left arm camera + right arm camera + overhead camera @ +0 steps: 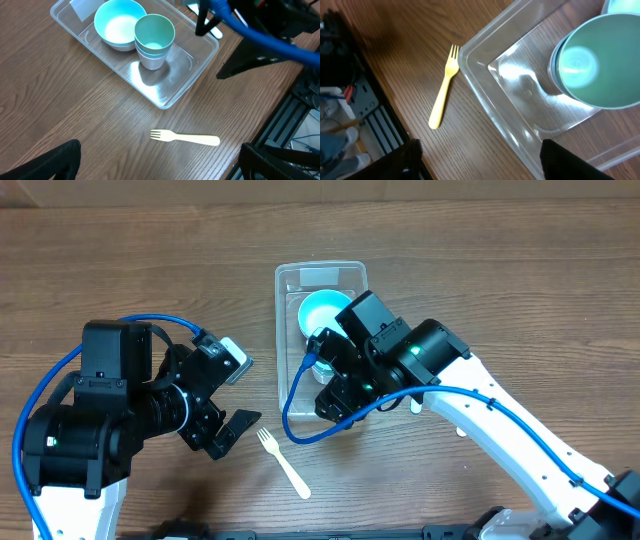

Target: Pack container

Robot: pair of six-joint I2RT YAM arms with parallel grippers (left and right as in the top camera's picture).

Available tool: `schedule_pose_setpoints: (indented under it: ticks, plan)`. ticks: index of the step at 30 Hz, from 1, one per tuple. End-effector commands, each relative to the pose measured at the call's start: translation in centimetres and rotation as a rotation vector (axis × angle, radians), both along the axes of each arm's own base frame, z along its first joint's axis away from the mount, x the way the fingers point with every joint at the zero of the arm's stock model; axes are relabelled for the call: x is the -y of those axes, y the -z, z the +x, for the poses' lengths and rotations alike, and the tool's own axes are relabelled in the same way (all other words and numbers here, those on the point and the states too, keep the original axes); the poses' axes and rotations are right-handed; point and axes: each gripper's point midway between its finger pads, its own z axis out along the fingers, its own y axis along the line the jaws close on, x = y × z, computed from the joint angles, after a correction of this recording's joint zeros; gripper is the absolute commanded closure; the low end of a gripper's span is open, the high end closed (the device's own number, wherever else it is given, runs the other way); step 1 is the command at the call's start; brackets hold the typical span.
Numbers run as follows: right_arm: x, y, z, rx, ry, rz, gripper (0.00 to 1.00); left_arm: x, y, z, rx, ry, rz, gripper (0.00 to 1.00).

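Note:
The clear plastic container (284,330) lies at the table's middle, with a whitish label (82,7) at its far end. It holds a teal bowl (119,25) and stacked teal cups (155,35). A pale yellow fork (283,460) lies on the wood just in front of the container; it also shows in the left wrist view (186,137) and the right wrist view (444,90). My left gripper (160,170) is open and empty, left of the fork. My right gripper (485,167) is open and empty, hovering over the container's near corner (485,65) beside the cups (600,60).
A small white object (415,408) lies right of the container, partly hidden under my right arm; it also shows in the left wrist view (216,33). The table's front edge runs just beyond the fork (375,100).

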Motion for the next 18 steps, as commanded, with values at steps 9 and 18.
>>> schedule_pose_setpoints:
  ticks: [9, 18]
  plan:
    - [9.7, -7.1, 0.7, 0.247, 0.487, -0.001, 0.13, 0.1, -0.4, 0.1, 0.020, 0.020, 0.001, 0.00]
    - [15.4, -5.8, -1.0, 0.193, 0.704, 0.026, 0.00, 0.4, -0.8, 0.5, 0.048, 0.028, -0.014, 0.00]
